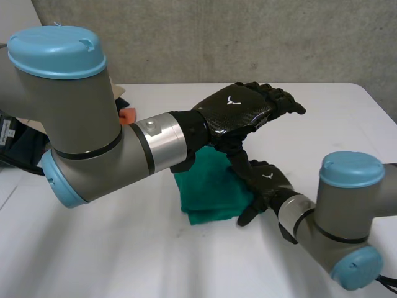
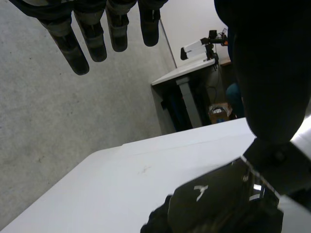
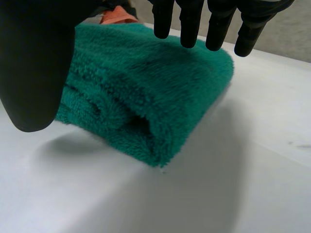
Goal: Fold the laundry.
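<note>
**Head view: folded green towel sits mid-table, both hands loose**

We start at the left, where the left arm (image 1: 93, 136) bulks large in the foreground, grey with a light-blue cap. Tucked just behind it is a small orange object (image 1: 127, 115), and dark items (image 1: 18, 149) lie at the table's edge.

Moving in, the left hand (image 1: 245, 108) hangs in the air above the middle of the white table (image 1: 124, 248), clear of the cloth. Its wrist view gives us the fingers (image 2: 97, 43) straight, slightly apart, and holding nothing. Below them in that view we see the back of the right hand (image 2: 214, 204) and, far off, a desk (image 2: 187, 73) against the wall.

Beneath the left hand lies the green towel (image 1: 208, 186), folded into a thick square stack and flat on the table. The right wrist view shows the towel (image 3: 146, 87) up close, its layers stacked and its rounded fold facing us, with the orange object (image 3: 119, 17) just beyond it.

On to the right, the right hand (image 1: 267, 186) is at the towel's right edge. In its own view the hand (image 3: 34, 63) has straight, spread fingers (image 3: 189, 24) over the towel's top and the thumb down beside the stack. It clamps nothing, and we cannot tell whether the fingertips touch the pile. The right arm (image 1: 341, 217) comes in from the near right corner.
</note>
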